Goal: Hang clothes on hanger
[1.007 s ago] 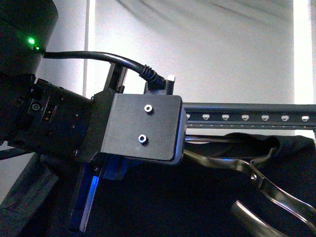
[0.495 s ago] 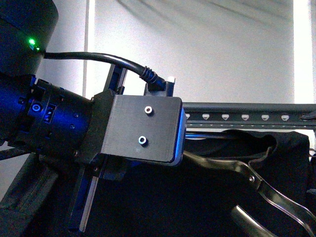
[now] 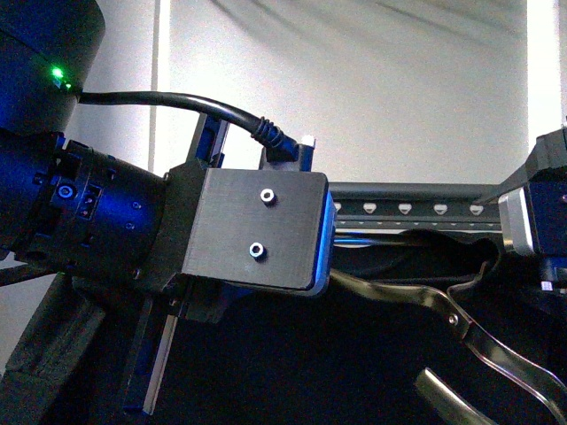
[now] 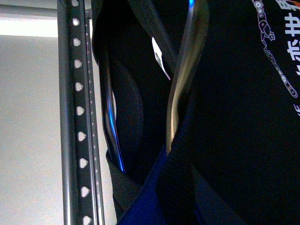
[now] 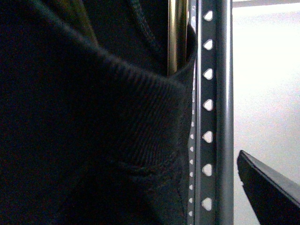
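The hanger [image 3: 416, 202], a dark grey rail with pale holes, runs across the front view behind my left arm. It also shows in the left wrist view [image 4: 70, 117] and the right wrist view [image 5: 213, 117]. The black shirt [image 3: 372, 354] hangs just below it on a shiny metal frame [image 3: 469, 328]. My left gripper [image 4: 173, 187] is shut on the black shirt's ribbed collar [image 4: 243, 117] beside the rail. My right gripper [image 3: 536, 221] is open at the rail's right part. One dark finger [image 5: 265, 187] shows beyond the rail, with shirt fabric [image 5: 70, 117] on the other side.
My left arm's black wrist block [image 3: 257, 230] and cable fill the left half of the front view. A pale wall [image 3: 399, 88] lies behind the rail. A slanted dark shirt sleeve hangs at lower left.
My right arm has come into the front view from the right edge, up to the rail. The left arm and the shirt have hardly moved.
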### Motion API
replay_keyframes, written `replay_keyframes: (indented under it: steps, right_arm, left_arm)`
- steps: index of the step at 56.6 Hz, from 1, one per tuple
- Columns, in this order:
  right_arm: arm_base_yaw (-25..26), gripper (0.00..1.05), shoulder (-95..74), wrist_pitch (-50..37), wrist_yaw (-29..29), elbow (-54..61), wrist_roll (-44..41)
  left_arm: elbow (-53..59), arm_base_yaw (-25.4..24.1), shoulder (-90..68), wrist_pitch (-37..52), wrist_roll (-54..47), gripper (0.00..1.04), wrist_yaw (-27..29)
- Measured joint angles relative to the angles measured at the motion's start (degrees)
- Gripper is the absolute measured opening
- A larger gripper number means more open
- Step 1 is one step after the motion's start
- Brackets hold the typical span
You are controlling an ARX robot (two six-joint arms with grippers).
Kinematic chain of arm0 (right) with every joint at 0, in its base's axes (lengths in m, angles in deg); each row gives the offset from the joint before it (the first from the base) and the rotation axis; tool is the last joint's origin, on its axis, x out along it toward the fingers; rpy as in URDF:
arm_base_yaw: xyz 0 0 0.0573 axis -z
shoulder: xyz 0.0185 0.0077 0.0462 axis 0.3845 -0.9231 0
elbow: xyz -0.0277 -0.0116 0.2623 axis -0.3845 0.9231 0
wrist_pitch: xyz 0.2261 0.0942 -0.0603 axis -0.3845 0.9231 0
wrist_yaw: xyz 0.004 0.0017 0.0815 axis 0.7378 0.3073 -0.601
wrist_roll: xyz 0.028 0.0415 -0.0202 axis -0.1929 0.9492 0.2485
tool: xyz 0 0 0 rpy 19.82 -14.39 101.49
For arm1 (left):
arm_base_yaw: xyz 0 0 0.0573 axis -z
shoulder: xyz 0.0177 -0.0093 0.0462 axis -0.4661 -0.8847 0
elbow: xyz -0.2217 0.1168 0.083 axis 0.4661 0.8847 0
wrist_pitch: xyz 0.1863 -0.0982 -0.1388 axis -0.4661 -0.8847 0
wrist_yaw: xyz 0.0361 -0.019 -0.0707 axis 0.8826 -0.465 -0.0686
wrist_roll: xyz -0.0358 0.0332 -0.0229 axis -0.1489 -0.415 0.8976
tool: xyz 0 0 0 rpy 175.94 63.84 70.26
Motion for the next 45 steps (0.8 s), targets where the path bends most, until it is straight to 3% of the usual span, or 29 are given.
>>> replay_keyframes:
  steps: [32,36,45]
  right_arm:
    - [2.8,0.15,-0.7,-0.6,-1.9,1.7,5.8]
    - [3.4,0.07,-0.3,0.0,-2.5,3.1,6.6]
    - [6.2,0.05,-0.1,5.0,-3.6,7.8,7.2]
  left_arm:
    - [0.0,0.0,0.0,0.0,0.0,0.05,0.0]
    - [0.0,0.0,0.0,0.0,0.0,0.16,-0.1]
    - [-0.1,0.0,0.0,0.1,-0.1,0.47,-0.2]
